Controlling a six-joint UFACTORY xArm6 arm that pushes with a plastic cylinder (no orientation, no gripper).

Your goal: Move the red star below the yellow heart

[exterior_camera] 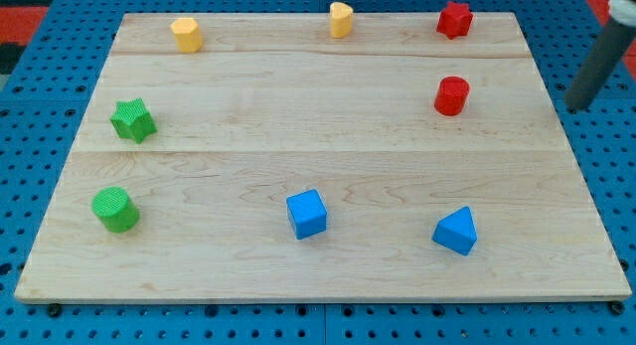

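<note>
Red star [454,19] sits at the surface's [298,106] far right corner, about 10 o'clock from my tip [575,104], which is off the board's right edge. Tool is a plain rod, no jaws, touching nothing. Yellow heart [341,19] lies at 9 o'clock from the star.

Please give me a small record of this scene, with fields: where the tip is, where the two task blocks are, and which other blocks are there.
tip: my tip is off the board's right edge, touching no block
red star: top right corner
yellow heart: top edge, left of the star
nearest block to tip: red cylinder
others: yellow hexagon, green star, green cylinder, blue cube, blue prism
</note>
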